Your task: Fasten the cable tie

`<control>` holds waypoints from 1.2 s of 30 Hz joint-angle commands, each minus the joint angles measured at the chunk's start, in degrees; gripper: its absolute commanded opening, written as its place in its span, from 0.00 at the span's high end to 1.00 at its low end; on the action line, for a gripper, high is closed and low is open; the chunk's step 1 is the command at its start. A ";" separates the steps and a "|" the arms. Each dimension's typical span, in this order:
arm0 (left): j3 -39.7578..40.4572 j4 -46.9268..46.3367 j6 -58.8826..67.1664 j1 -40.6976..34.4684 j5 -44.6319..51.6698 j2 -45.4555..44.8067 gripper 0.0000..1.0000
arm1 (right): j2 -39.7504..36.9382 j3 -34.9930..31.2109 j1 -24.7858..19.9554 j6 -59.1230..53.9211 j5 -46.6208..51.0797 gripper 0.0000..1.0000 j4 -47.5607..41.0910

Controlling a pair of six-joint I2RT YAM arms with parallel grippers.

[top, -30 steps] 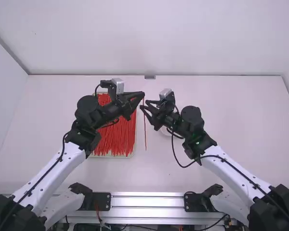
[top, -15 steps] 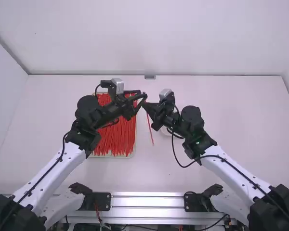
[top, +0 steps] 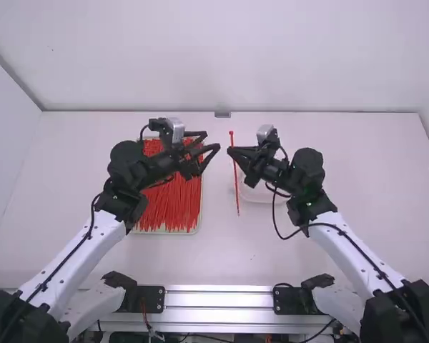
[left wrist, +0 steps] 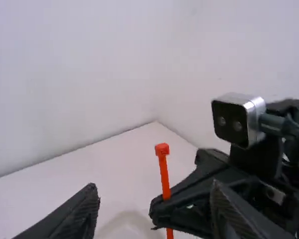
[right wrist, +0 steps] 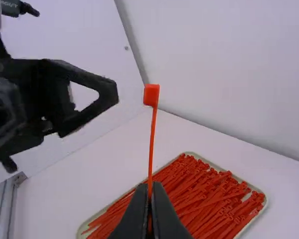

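One red cable tie [top: 237, 193] stands upright above the desk [top: 357, 164], head on top, pinched partway along its strap by the right claw [top: 234, 152]. Just beside it, not touching the tie, the left claw [top: 210, 146] hangs with its fingers spread. Under the left arm [top: 93, 243] a tray [top: 164, 231] lies on the desk, heaped with more red ties [top: 168, 196].

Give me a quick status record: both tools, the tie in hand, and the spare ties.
Right tool: shut on one red cable tie, gripping its strap partway along
Tie state: straight, not looped, head unthreaded
Left tool: open, beside the head, not touching it
Spare ties: red pile on tray, under left arm
Fastened: no
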 commanded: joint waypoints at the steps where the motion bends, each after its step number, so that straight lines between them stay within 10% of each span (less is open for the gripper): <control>1: 1.18 -1.53 5.22 0.35 3.21 0.00 0.30 | 0.33 1.73 -2.27 0.28 -8.79 1.00 1.57; 22: 13.33 -12.79 13.73 6.91 19.69 1.99 0.01 | 0.33 1.73 -6.12 3.32 -18.91 1.00 12.96; 36: 18.03 20.11 -10.71 11.41 43.01 19.02 0.01 | 0.33 1.73 -5.62 6.73 -16.15 1.00 22.12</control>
